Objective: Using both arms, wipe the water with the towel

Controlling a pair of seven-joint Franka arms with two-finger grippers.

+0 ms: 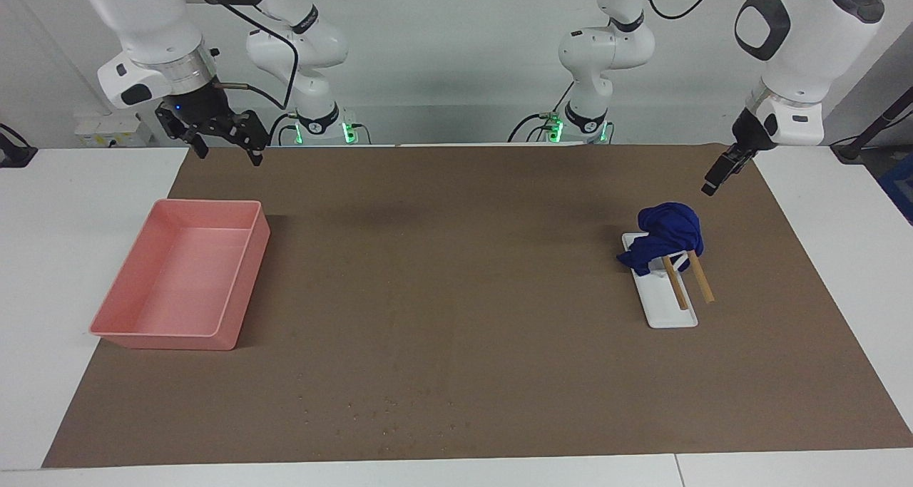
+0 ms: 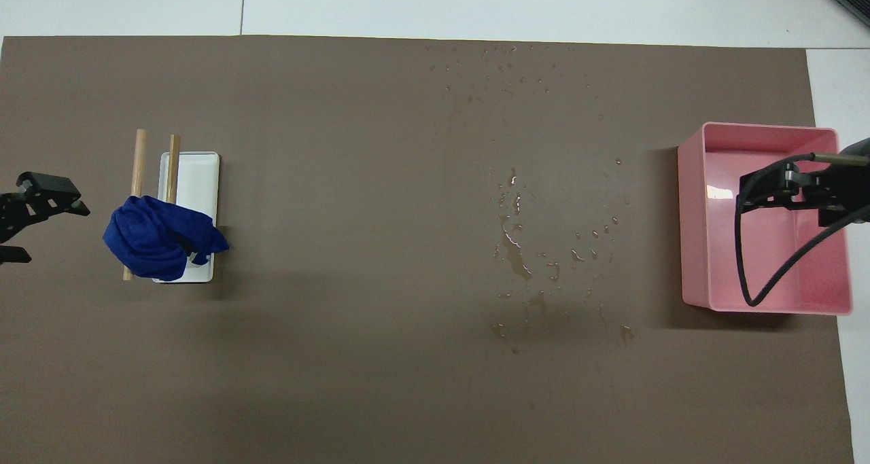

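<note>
- White desk (image 1: 93,209) carries a brown mat (image 1: 456,294); pale wall and both arm bases at the robots' end.
- Right gripper (image 1: 227,147) hangs in the air high above the pink tray (image 1: 182,277). Jaws open, holding nothing. Arm waits.
- Left gripper (image 1: 715,177) is up over the mat at the left arm's end, near the towel (image 1: 669,234) but apart from it. Overhead view shows its jaws spread (image 2: 27,209); nothing in them.
- Towel is a bunched royal-blue heap draped over the robot-side end of the white slab (image 1: 667,305) and the two wooden sticks (image 1: 688,280). Touched by neither gripper.
- Sticks run side by side, slanting out from under the towel; one lies over the slab, the other along its edge.
- Pink tray sits at the right arm's end of the mat, open side up.
- Water (image 2: 520,246) lies in puddles and droplets mid-mat, closer to the tray than to the towel.
- More drops (image 2: 506,63) scatter toward the mat edge farthest from the robots.
</note>
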